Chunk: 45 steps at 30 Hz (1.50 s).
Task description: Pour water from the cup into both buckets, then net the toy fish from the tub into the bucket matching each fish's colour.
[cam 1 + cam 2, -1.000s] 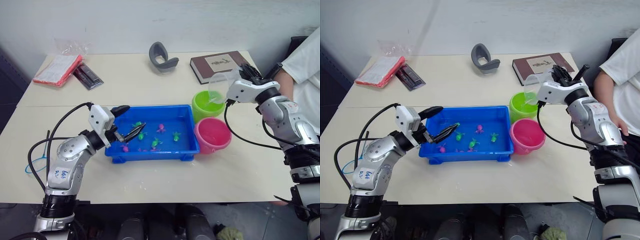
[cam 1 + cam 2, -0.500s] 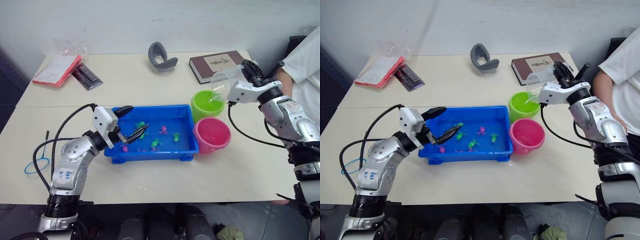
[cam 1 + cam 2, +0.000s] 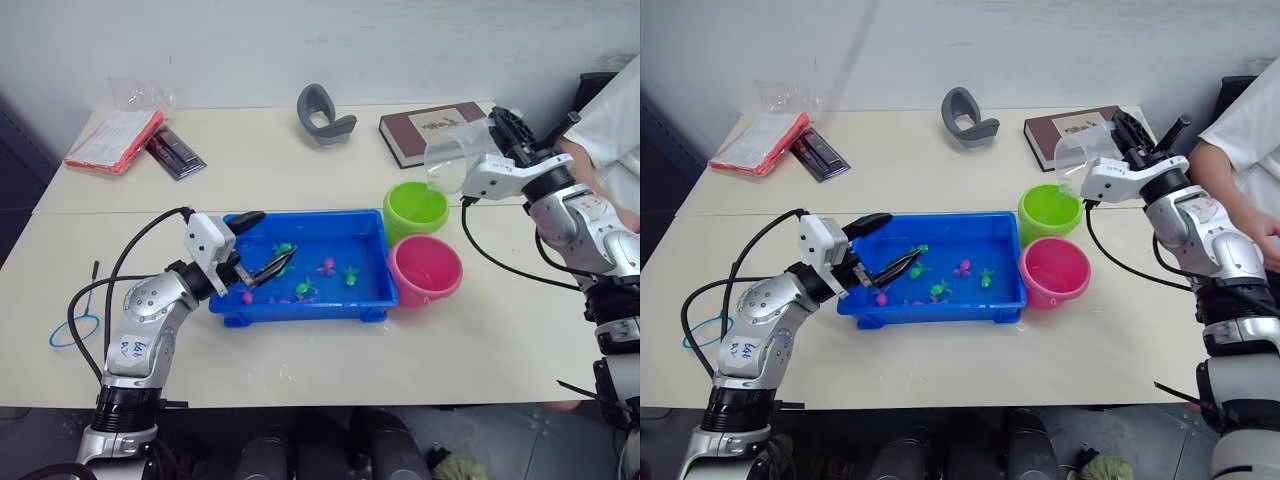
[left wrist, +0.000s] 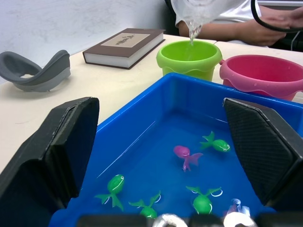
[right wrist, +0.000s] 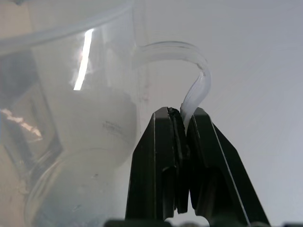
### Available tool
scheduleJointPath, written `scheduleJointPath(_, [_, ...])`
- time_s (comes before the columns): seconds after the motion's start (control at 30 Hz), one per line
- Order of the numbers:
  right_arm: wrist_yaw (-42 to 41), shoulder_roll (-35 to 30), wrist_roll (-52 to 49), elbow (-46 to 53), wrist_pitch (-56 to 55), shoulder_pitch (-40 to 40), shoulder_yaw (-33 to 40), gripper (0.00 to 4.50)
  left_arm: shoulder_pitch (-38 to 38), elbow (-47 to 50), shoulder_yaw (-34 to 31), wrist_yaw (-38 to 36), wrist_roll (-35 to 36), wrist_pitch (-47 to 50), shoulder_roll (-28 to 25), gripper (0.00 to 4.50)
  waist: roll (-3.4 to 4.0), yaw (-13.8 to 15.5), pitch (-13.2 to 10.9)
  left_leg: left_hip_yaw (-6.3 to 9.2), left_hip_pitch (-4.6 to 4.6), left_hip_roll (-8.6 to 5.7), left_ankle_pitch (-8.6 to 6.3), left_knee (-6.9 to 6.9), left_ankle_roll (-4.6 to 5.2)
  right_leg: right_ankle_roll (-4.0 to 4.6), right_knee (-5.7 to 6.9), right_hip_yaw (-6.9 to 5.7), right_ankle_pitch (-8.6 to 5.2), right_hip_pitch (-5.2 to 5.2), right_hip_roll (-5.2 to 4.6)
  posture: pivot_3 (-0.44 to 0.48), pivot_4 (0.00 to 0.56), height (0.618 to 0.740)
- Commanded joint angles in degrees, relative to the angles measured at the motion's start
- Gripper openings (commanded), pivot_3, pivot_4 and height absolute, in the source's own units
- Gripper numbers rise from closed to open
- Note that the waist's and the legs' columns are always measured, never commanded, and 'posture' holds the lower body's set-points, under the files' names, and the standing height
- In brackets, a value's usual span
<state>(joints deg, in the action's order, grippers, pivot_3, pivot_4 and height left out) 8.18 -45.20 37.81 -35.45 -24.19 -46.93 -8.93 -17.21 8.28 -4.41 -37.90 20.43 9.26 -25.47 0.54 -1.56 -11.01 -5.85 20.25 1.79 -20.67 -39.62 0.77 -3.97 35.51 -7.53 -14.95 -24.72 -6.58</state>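
Right gripper [image 5: 183, 124] pinches the clear plastic jug's [image 3: 452, 160] handle, tilted above the lime green bucket [image 3: 416, 207]; left gripper [image 4: 161, 156] spread over the blue tub [image 3: 372, 228]

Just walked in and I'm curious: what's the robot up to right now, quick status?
Right gripper shut on cup handle, tipped over green bucket, water dribbling. Left gripper open over tub. Fish not yet netted. Nothing in the way.
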Motion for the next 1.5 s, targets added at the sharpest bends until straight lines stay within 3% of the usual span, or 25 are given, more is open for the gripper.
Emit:
scheduleJointPath(0.03, [-4.0, 1.9, -11.2, 1.3, 2.8, 0.8, 6.9, 0.07, 0.3, 1.8, -0.9, 0.0, 0.5, -0.9, 0.0, 4.5, 0.0, 0.0, 0.0, 0.01, 0.0, 0.0, 0.01, 0.0, 0.01, 0.0, -0.01, -0.01, 0.0, 0.01, 0.01, 0.0, 0.15, 0.74])
scheduleJointPath(0.13, [-6.7, 1.4, -16.0, 3.5, 4.6, 2.4, 10.4, 0.07, -0.1, 2.3, -1.3, -0.4, 1.0, -1.1, -0.2, 4.5, 0.0, 0.2, 0.0, 0.03, 0.04, -0.03, 0.03, 0.0, 0.06, -0.02, 0.0, -0.04, 0.01, 0.0, 0.0, 0.0, 0.15, 0.74])
scheduleJointPath(0.37, [-18.5, 9.0, -43.5, 15.3, 28.4, 7.3, 26.8, 0.07, -1.1, 4.5, -3.3, -3.1, 5.9, 0.0, -0.9, 4.5, 0.0, 0.2, 0.0, 0.11, 0.03, 0.0, 0.03, 0.0, 0.08, -0.04, -0.06, -0.04, 0.04, 0.08, -0.03, 0.0, 0.15, 0.74])
scheduleJointPath(0.57, [-10.7, 16.1, -55.1, 27.7, 44.5, 15.8, 39.5, 0.07, 1.0, 10.1, -5.4, -8.5, 14.8, 7.8, -5.6, 4.5, 0.01, 0.1, 0.0, 0.15, 0.05, 0.02, 0.03, 0.0, 0.08, -0.03, -0.03, -0.02, 0.05, 0.05, -0.08, 0.0, 0.15, 0.74])
scheduleJointPath(0.77, [-11.3, 24.0, -54.3, 29.8, 37.8, 24.7, 37.3, 0.07, 3.2, 11.8, -4.8, -12.2, 16.0, 10.4, -9.7, 4.5, 0.02, 0.0, 0.0, 0.08, -0.01, -0.06, 0.02, 0.02, 0.09, -0.03, -0.01, 0.06, 0.05, 0.05, 0.04, 0.0, 0.15, 0.74])
scheduleJointPath(1.23, [-5.6, 29.1, -51.0, 18.0, 28.0, 24.7, 35.3, 0.07, 2.7, 13.3, -4.3, -8.6, 14.1, 10.5, -9.4, 4.5, 0.03, 0.0, 0.0, -0.04, -0.03, -0.07, 0.02, 0.02, 0.09, -0.02, 0.07, 0.24, 0.05, -0.05, 0.04, 0.0, 0.15, 0.74])
scheduleJointPath(1.33, [-6.8, 28.9, -51.6, 18.4, 28.3, 25.2, 34.8, 1.02, 2.4, 13.7, -5.0, -7.6, 14.7, 11.1, -9.2, 4.5, 0.03, 0.0, 0.0, -0.04, -0.04, -0.06, 0.02, 0.02, 0.09, -0.02, 0.07, 0.24, 0.05, -0.05, 0.04, 0.0, 0.15, 0.74])
scheduleJointPath(1.5, [-6.9, 28.7, -54.3, 27.4, 34.9, 30.6, 35.9, 3.56, 2.9, 15.3, -6.5, -5.3, 14.7, 10.8, -8.7, 4.5, 0.03, 0.0, 0.0, -0.03, -0.04, -0.02, 0.02, 0.09, 0.09, -0.02, 0.02, 0.25, 0.05, -0.05, 0.01, 0.0, 0.15, 0.74])
